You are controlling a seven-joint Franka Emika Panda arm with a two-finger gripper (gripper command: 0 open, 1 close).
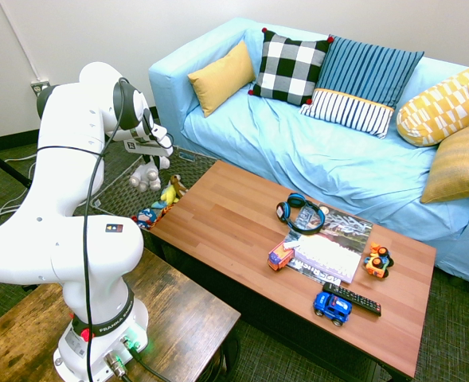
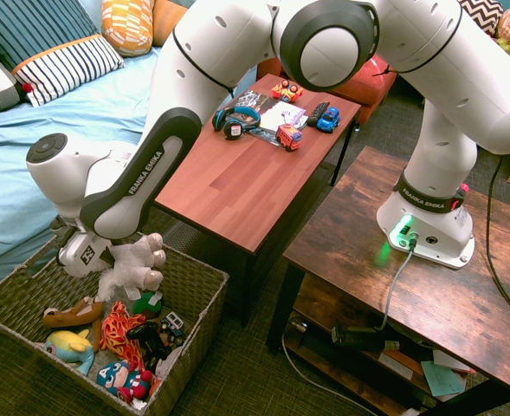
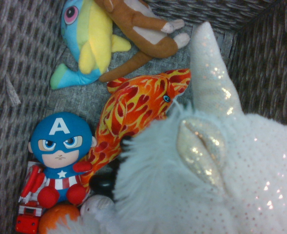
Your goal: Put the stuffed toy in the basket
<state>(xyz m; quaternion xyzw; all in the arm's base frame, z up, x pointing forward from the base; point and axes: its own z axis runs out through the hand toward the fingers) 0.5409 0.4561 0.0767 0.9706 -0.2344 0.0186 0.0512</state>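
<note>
Since the pincer [image 2: 110, 253] is pinching the white stuffed toy [image 2: 135, 267] over the basket [image 2: 190, 328], it looks like drop-off time, so next it should go down a bit and let go.

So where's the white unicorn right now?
The second exterior view shows the white unicorn in the robot's jaws, hanging over the basket, above the flame-patterned toy and near the coffee table.
</note>
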